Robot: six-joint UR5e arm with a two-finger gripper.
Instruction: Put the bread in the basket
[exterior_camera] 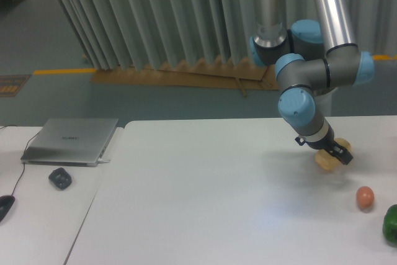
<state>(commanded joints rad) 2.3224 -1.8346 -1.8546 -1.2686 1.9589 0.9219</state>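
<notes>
Pinching the bread (325,159) near the desk's (205,197) right edge, the hand (335,152) grips it from above, with no basket in view.

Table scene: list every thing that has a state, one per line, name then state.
gripper: down at the bread, fingers around it; whether it is clamped cannot be told.
bread: at the table's right side, between the fingers.
orange-brown ball: resting on the table, untouched.
dark green round thing: at the right edge, partly cut off.
laptop: lid closed.
basket: not in view.
</notes>
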